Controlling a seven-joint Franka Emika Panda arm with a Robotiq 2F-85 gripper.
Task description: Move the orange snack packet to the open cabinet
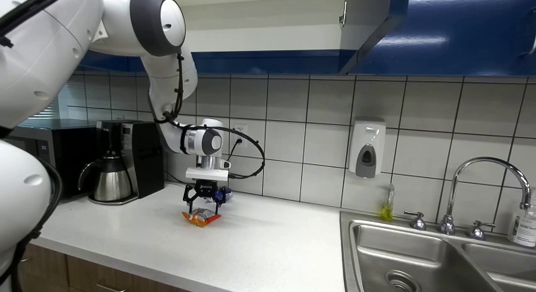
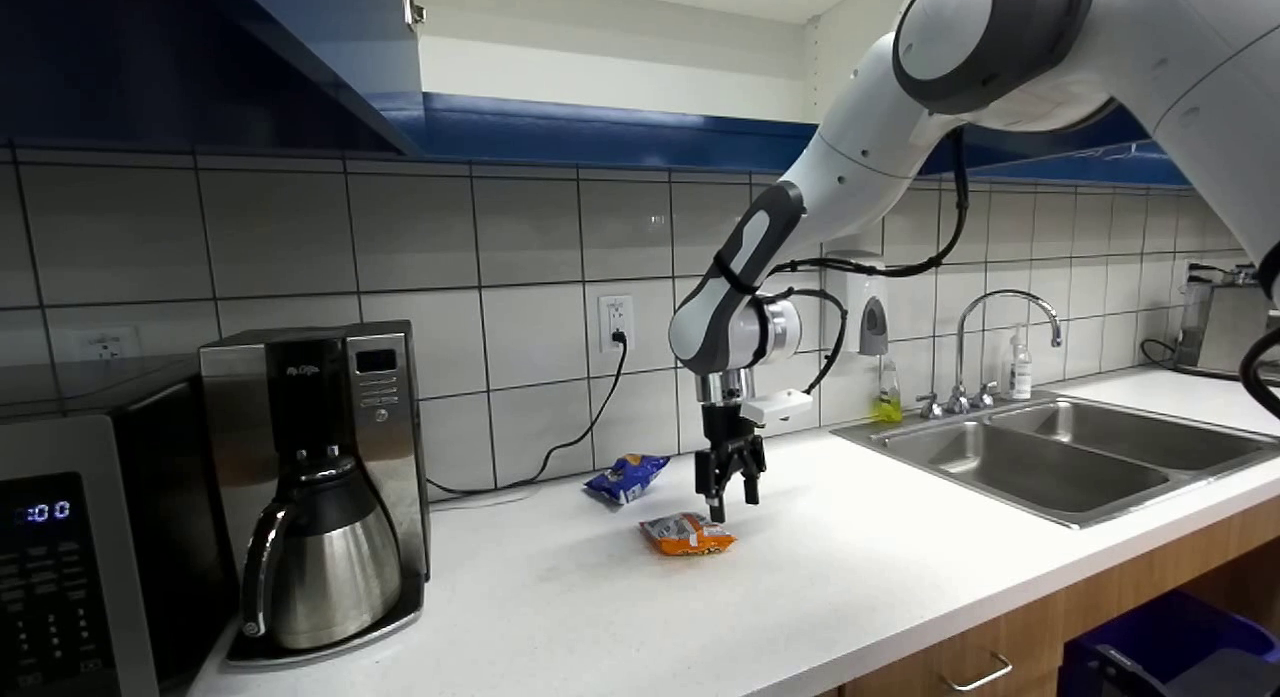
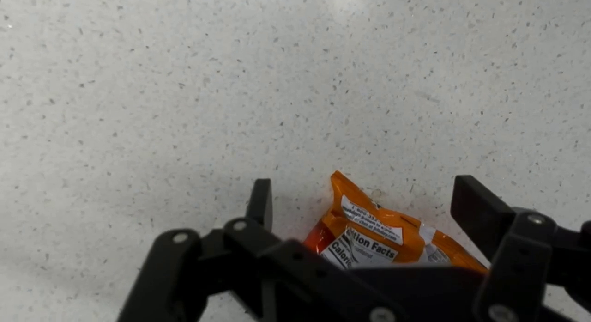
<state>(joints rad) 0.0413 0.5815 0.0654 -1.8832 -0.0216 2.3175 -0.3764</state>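
Observation:
The orange snack packet (image 1: 202, 218) lies flat on the white counter in both exterior views (image 2: 688, 537). In the wrist view, the packet (image 3: 376, 241) shows its orange edge and white label, and its lower part is hidden behind the gripper. My gripper (image 1: 204, 211) points down over the packet. Its fingers are wide apart, with the packet between them in the wrist view (image 3: 363, 192) and space beside both fingertips. In an exterior view the gripper (image 2: 734, 508) is low over the packet's edge. The open cabinet (image 1: 264, 36) is above on the wall; its pale interior shows in both exterior views (image 2: 610, 72).
A blue packet (image 2: 628, 480) lies behind the orange one, near the wall. A coffee maker (image 2: 385, 447) and a microwave (image 2: 150, 537) stand at one end of the counter. A sink (image 1: 349, 241) with a faucet is at the other. An open blue door (image 1: 370, 28) hangs beside the cabinet opening.

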